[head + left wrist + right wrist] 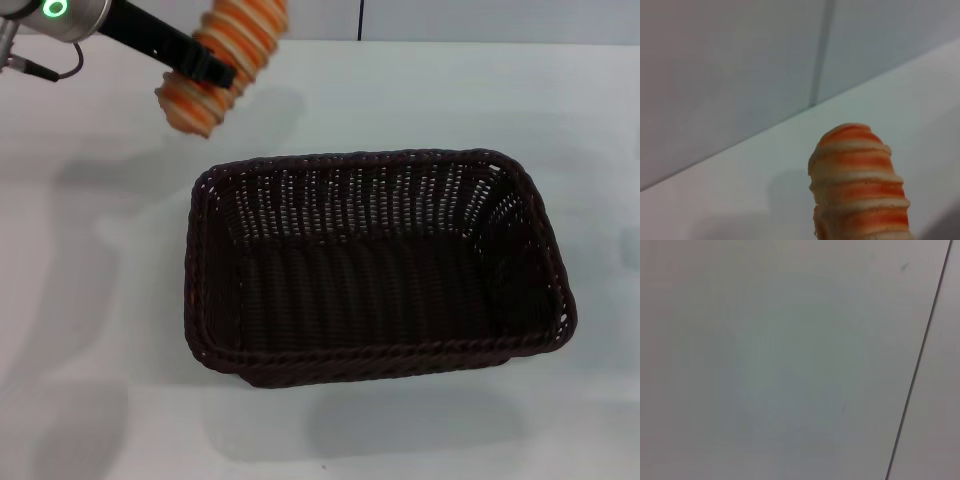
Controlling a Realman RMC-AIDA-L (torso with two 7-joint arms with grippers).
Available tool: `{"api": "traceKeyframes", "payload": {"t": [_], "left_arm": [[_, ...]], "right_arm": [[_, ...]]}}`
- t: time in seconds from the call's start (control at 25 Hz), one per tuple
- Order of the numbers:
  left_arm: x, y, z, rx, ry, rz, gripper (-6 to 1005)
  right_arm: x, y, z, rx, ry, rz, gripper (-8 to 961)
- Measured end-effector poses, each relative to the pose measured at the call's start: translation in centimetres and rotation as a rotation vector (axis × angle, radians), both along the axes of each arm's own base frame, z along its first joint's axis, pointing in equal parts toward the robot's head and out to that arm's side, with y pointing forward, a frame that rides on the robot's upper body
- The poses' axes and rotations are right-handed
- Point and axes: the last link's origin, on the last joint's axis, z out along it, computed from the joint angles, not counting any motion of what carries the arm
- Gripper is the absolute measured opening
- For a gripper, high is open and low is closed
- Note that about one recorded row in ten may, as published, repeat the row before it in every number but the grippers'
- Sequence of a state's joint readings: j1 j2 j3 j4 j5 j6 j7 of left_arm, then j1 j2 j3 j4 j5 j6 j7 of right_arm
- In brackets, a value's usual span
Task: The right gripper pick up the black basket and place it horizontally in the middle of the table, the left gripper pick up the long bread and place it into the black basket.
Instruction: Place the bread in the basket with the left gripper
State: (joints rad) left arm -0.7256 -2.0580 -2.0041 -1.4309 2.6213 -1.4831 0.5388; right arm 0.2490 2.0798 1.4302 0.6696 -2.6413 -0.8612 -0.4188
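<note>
One loaf and one basket make up the whole job at this point, and both sit where the task's second half would want them. The black basket (375, 265) lies lengthwise across the centre of the head view, mouth up and with nothing inside, flat on the white table (90, 300), so the placing step looks unfinished and the right gripper is out of sight in every view; its wrist camera shows only a plain pale surface crossed by a thin dark line. The left gripper (205, 68) reaches in from the upper left of the frame, its black fingers clamped across the middle of the long bread (225, 60), which hangs tilted in the air, clear of the table and beyond the basket's far left corner. Gripping it mid-length probably keeps the loaf balanced for the carry over the braided rim. In the left wrist view the bread's striped end (860, 185) fills the lower middle, with the tabletop behind it meeting a pale grey wall that has a vertical seam.
</note>
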Motion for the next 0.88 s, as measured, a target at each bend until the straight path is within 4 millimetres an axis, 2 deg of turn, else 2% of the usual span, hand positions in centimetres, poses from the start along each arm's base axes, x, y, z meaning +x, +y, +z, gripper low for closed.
{"api": "traceKeyframes", "payload": {"t": [0.04, 0.08, 0.16, 0.32, 0.36, 0.4, 0.44, 0.52, 0.56, 0.88], "left_arm": [[1.0, -1.4, -0.1, -0.058, 0.031, -0.054, 494], [1.0, -1.4, -0.1, -0.058, 0.031, -0.054, 478], [2.2, -3.6, -1.0, -0.157, 0.083, -0.117, 445], [2.6, -4.3, -1.4, -0.191, 0.093, -0.140, 411], [3.6, -5.7, -2.4, -0.272, 0.101, -0.198, 403], [3.6, -5.7, -2.4, -0.272, 0.101, -0.198, 395], [4.5, -6.9, -3.3, -0.342, 0.089, -0.245, 387], [4.5, -6.9, -3.3, -0.342, 0.089, -0.245, 371], [5.5, -8.2, -4.4, -0.427, 0.040, -0.301, 363], [5.9, -8.1, -5.8, -0.468, -0.011, -0.320, 322]], "right_arm": [[0.0, 0.0, 0.1, 0.002, 0.001, -0.001, 382], [0.0, 0.0, 0.1, 0.002, 0.001, -0.001, 382], [-0.1, 0.2, 0.2, 0.007, 0.003, 0.000, 382], [-0.1, 0.4, 0.1, 0.005, 0.001, 0.000, 382], [-0.2, 0.6, 0.1, 0.002, -0.001, 0.001, 382], [-0.2, 0.6, 0.1, 0.002, -0.001, 0.001, 382], [-0.2, 0.7, 0.0, 0.000, -0.002, 0.002, 383], [-0.3, 0.9, -0.1, -0.004, -0.003, 0.004, 383], [-0.4, 1.0, -0.2, -0.008, -0.004, 0.005, 383], [-0.5, 1.3, -0.3, -0.007, 0.001, 0.004, 383]]}}
